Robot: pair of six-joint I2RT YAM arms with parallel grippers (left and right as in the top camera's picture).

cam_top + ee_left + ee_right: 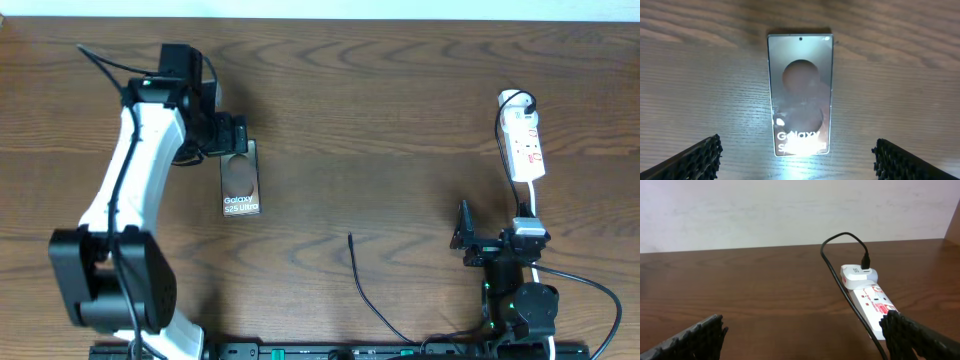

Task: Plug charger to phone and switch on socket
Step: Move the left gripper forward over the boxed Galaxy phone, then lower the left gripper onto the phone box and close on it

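Left gripper [799,161] fingers spread, empty, hovering well above flat dark bronze-screened smartphone [240,178] left of centre, nearer the back edge | right gripper [802,335] spread, empty, front-right, facing small white red-marked power strip [524,145] by the right edge | thin black charger cable [362,285] tip loose near the front edge | likely step 1: steady smartphone; next needs tip pinched, aligned to port.

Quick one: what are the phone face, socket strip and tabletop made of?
phone: glossy, glass-like face; bright glare by the lettering. socket: smooth white plastic, apparently; moulded casing. table: brown wood grain, real or laminate unclear.
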